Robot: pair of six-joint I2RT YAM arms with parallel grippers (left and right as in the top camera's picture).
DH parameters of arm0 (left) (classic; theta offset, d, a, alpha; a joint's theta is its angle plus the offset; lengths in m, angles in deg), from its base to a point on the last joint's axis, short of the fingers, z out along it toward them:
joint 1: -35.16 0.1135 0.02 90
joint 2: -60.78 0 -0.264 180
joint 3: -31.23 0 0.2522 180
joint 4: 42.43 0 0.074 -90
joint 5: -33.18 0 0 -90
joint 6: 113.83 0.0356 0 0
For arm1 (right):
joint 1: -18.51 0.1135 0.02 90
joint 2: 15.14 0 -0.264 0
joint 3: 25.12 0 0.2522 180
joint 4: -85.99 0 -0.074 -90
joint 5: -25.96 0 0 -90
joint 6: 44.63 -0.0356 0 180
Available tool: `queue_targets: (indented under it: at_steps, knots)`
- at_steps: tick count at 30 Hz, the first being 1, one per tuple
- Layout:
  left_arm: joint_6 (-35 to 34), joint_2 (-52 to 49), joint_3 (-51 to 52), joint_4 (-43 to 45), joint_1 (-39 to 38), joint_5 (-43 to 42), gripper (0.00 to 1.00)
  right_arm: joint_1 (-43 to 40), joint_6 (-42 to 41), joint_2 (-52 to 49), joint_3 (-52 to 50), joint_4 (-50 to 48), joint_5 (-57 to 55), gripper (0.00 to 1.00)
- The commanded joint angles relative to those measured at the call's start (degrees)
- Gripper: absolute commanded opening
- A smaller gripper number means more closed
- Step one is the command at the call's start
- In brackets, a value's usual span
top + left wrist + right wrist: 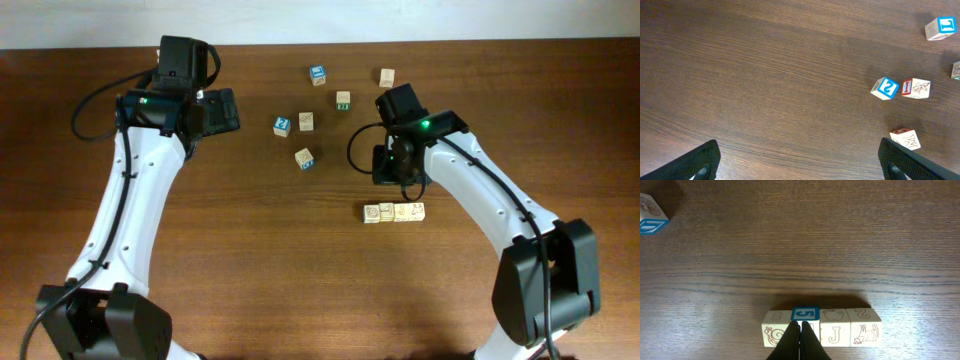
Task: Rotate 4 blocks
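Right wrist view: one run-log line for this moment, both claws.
left claw: open, over dark wooden table | right claw: shut, tips well above blue-faced "5" cube in row of four pale wooden alphabet cubes

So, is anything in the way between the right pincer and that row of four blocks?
Nothing visible is. The shut right pincer is well above the row of four blocks, its tips over the block with the blue 5.
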Motion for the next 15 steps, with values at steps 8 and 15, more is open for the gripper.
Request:
queue_targets:
  at_steps: [8,15]
  knots:
    - [-0.55,1.33,-0.83,0.04,0.09,-0.09,0.99,-0.17,-0.55,-6.12,-0.57,-1.42,2.29,0.04]
    - [-0.55,1.33,-0.83,0.07,0.09,-0.02,0.99,-0.22,-0.98,-8.70,-0.83,-0.98,2.71,0.04]
